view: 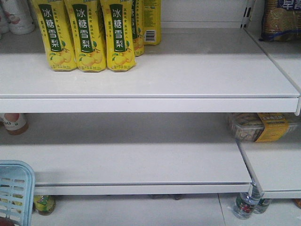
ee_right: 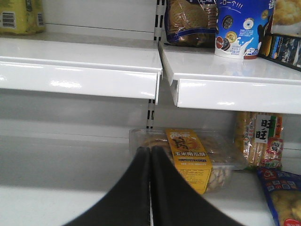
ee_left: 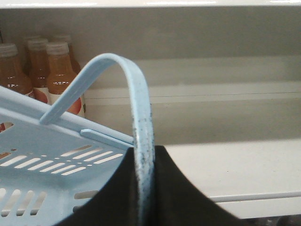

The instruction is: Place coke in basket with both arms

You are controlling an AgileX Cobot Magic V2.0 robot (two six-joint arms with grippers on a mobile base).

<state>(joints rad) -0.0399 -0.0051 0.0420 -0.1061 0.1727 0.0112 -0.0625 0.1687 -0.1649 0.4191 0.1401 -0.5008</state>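
Note:
The light blue basket shows only as a corner at the bottom left of the front view. In the left wrist view its slotted wall fills the lower left and one loop handle arches up. My left gripper is shut on that handle, black fingers pressed to both sides of it. A sliver of red sits inside the basket; I cannot tell whether it is the coke. My right gripper is shut with nothing in it, pointing at the lower shelf. Neither gripper appears in the front view.
Yellow pear-drink bottles stand on the upper shelf. A clear pastry box with a yellow label lies on the lower right shelf ahead of the right gripper. Orange juice bottles stand behind the basket. Water bottles sit near the floor.

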